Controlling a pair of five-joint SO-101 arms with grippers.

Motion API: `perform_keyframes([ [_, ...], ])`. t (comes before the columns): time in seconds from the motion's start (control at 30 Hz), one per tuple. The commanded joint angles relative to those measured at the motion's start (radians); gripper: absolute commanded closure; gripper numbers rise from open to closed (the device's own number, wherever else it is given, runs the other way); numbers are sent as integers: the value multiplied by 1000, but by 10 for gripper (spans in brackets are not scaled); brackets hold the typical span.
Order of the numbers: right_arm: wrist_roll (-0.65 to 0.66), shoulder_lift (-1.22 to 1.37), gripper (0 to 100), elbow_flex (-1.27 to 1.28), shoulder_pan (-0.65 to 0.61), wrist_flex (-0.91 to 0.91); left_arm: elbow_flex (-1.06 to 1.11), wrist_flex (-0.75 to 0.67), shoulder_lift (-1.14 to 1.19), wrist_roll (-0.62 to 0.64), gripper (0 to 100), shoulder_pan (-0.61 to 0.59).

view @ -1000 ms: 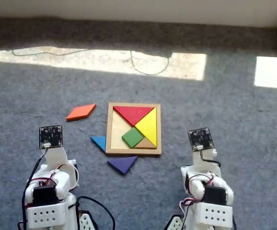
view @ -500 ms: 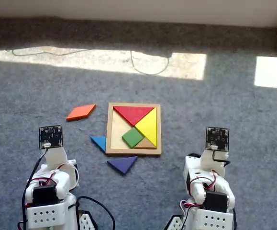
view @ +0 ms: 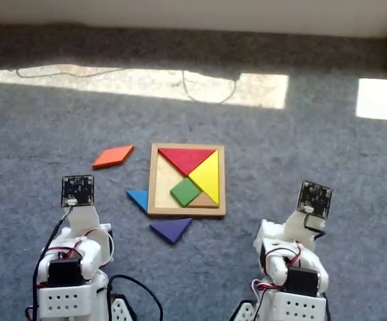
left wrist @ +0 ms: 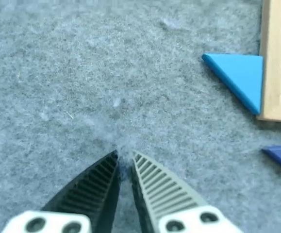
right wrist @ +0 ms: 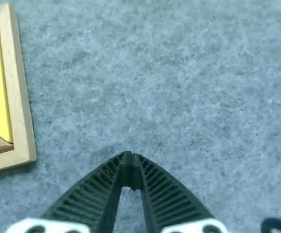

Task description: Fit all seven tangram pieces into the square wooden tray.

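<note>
Worrying my left fingers (left wrist: 115,165), nearly together and empty, will nudge the tray (left wrist: 269,48) grabbing the blue triangle (left wrist: 239,77) pressed against it ahead; right fingers (right wrist: 128,164) together, empty.

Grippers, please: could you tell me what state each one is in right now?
Left gripper: closed, holding nothing.
Right gripper: closed, holding nothing.

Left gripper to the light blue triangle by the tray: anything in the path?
Nothing visible. Bare carpet lies between the left gripper and the blue triangle, which sits against the tray's outer edge. The purple triangle lies off to one side.
</note>
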Motion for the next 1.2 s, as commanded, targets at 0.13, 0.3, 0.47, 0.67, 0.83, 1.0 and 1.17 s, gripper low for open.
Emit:
perform_keyframes([
  [0.13, -9, -12, 995, 111, 12, 1, -159, -35, -41, -525, 992, -47],
  [0.3, -9, -12, 995, 111, 12, -5, -252, -115, -39, -775, 992, -81],
  [0.47, -9, -12, 995, 111, 12, -5, -340, -87, -38, -773, 944, -64],
  [0.67, -9, -12, 995, 111, 12, -5, -466, 28, -33, -707, 909, -64],
  [0.83, -9, -12, 995, 111, 12, -5, -536, 58, 145, -712, 847, -50],
  [1.0, -9, -12, 995, 111, 12, -5, -645, 126, 426, -709, 748, 59],
  [1.17, -9, -12, 995, 111, 12, -5, -682, 94, 631, -706, 748, 266],
])
